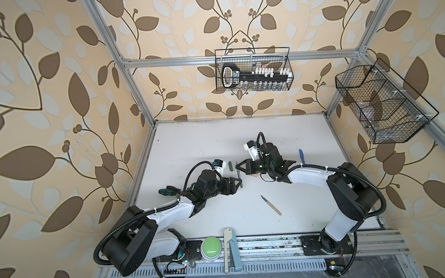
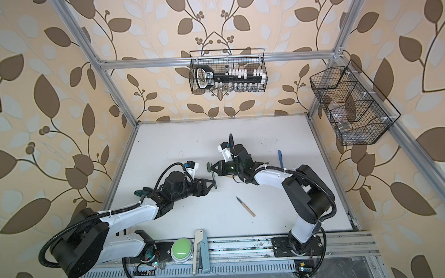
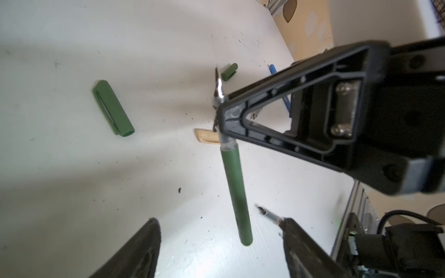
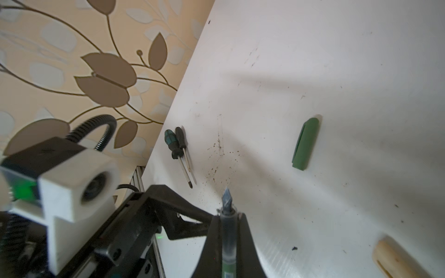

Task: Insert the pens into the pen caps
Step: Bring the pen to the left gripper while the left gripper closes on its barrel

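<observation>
Beige leaf-patterned wallpaper (image 1: 44, 102) surrounds a white table (image 1: 203, 140) inside an aluminium frame (image 1: 186, 60).

White arms (image 1: 167, 213) bear black joints (image 1: 347, 193), ribbed cables (image 4: 96, 118).

Soft, even light fills both top views; the surface (image 1: 216, 145) reads bright, with only faint shadows. Wide-angle bending curves the frame rails (image 1: 238, 57) and stretches the wallpaper (image 1: 44, 102) toward the corners. In the left wrist view, pale shadow bands cross the surface behind the green pen (image 3: 234, 187). A hard glint sits on its nib, the right tool (image 3: 220, 113) gripping it is fairly sharp, and the fingers (image 3: 142, 248) of the left tool (image 3: 219, 220) beside its free end are out of focus. In the right wrist view the surface beyond the pen's tip is nearly washed out, and the tan cap (image 4: 397, 260) off to its side is blurred.
</observation>
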Tool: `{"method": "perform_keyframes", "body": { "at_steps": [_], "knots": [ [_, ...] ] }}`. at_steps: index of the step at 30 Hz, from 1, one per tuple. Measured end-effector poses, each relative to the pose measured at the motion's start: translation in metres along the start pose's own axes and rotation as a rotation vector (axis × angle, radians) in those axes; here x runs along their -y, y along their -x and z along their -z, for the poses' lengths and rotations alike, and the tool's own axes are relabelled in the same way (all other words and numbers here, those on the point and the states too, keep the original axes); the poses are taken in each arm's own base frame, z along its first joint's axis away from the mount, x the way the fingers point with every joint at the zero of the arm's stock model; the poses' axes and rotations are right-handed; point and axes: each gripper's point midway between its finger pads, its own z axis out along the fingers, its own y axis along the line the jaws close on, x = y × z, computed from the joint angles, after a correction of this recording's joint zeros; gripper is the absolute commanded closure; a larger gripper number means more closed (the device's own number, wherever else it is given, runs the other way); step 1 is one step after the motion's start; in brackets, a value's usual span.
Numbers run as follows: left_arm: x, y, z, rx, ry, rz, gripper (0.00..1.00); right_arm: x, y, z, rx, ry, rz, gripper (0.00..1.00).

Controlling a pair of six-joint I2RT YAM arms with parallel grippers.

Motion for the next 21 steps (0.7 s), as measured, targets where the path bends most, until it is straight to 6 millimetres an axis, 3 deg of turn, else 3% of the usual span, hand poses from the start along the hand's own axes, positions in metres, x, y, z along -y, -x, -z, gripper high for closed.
{"method": "perform_keyframes", "body": {
  "at_steps": [9,14,21],
  "knots": [
    [0.011,0.011,-0.004,0.016,-0.039,0.000,0.38,-0.017,0.011,0.005,0.041,0.063,0.022,1.00],
    [0.012,0.014,-0.007,0.016,-0.044,0.000,0.56,-0.020,0.009,0.005,0.038,0.077,0.024,1.00],
    [0.017,0.019,-0.014,0.007,-0.061,0.009,0.65,-0.024,0.011,0.004,0.047,0.094,0.030,1.00]
  ]
}}
